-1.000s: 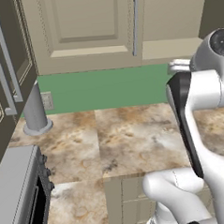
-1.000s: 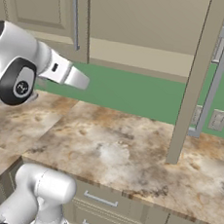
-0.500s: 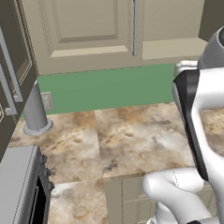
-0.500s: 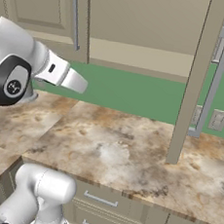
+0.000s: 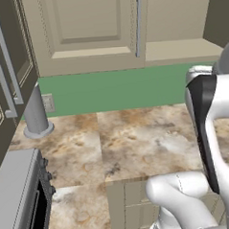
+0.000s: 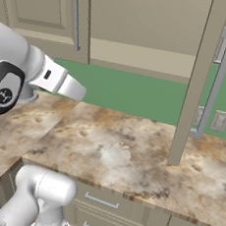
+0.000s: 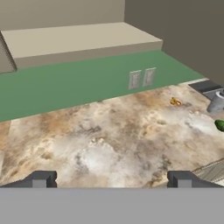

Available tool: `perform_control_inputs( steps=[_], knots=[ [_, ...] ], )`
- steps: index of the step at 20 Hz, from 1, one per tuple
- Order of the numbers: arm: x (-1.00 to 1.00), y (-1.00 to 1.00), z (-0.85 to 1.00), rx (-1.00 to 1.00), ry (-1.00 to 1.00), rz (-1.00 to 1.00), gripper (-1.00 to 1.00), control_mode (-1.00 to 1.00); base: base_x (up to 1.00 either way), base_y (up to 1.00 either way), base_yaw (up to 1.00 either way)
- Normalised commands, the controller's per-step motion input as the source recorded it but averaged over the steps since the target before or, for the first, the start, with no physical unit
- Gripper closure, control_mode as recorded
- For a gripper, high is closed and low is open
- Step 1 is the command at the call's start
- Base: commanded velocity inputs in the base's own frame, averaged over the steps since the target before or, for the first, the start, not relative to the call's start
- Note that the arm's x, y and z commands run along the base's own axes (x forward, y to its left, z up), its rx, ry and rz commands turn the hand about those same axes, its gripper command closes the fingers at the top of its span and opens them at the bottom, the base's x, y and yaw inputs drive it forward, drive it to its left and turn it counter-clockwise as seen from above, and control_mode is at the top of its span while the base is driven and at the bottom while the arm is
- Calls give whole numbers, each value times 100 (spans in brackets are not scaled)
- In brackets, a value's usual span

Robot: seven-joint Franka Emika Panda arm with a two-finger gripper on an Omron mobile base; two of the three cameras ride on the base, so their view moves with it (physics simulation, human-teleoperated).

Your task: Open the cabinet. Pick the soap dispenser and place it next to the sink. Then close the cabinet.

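Cabinet (image 6: 143,29) is our landmark: its left door is shut, handle upright, while its right door (image 6: 197,79) stands swung out edge-on over the marble counter (image 6: 121,150), baring a plain beige shelf. In the hand view we look under that shelf (image 7: 83,41) at the green wall (image 7: 78,83) below it, with a pair of outlets (image 7: 142,78) set into the wall. The soap dispenser (image 7: 216,103), a small pale grey cylinder, stands on the counter far out to the right of the cabinet, just beside a green thing (image 7: 220,125) (too small for us to name). Our gripper (image 7: 111,179) hangs above the counter below the cabinet, its fingertips (image 7: 41,179) spread wide with nothing between them. Left of the cabinet, a grey flared post (image 5: 36,114) stands on the counter beside the dark brown cabinet (image 5: 8,70).
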Motion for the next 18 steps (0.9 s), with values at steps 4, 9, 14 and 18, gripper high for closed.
perform_control_inputs(
  steps=[4,9,14,18],
  knots=[
    [-32,-3,-1,0,0,0,-100,-100,0,0,0],
    [-31,0,-1,0,0,0,-100,-100,0,0,0],
    [-28,-6,-1,0,0,0,-100,-100,0,0,0],
    [-26,-19,0,0,0,0,-100,-100,0,0,0]
  ],
)
